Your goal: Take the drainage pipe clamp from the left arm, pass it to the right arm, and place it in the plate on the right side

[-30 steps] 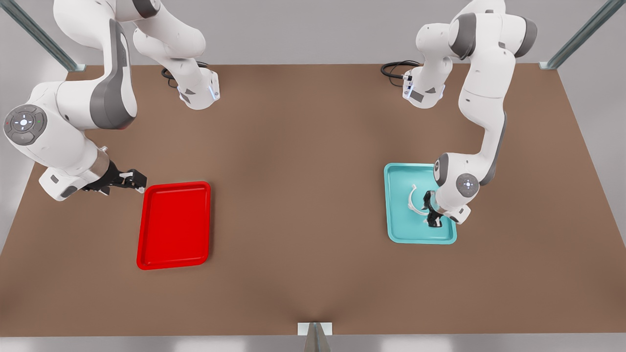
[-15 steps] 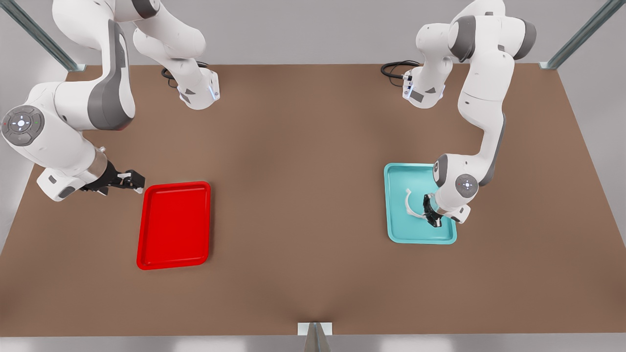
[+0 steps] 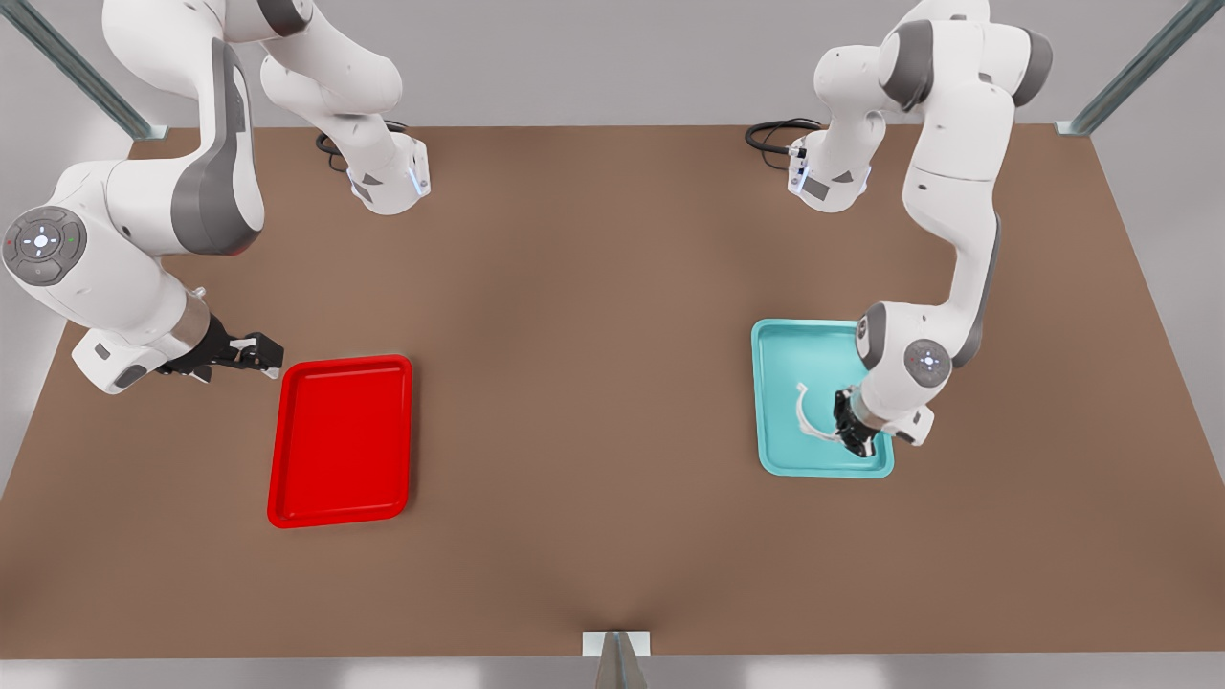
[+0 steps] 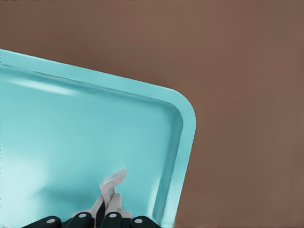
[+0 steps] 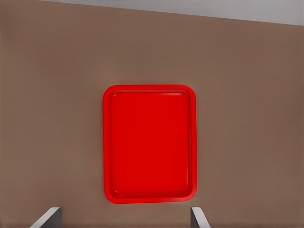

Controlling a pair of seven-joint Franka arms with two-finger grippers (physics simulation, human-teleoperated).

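L gripper (image 3: pixel 855 433) at lower right, jaws clamped on clamp (image 3: pixel 810 413) over teal tray (image 3: pixel 780 344). R gripper (image 3: pixel 260 354) waits mid-left by plate (image 3: pixel 342 440), jaws apart.

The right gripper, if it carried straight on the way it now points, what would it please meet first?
Probably the red plate: the right gripper, open, points along the table at its near rim. Height is unclear, so it might pass just above it.
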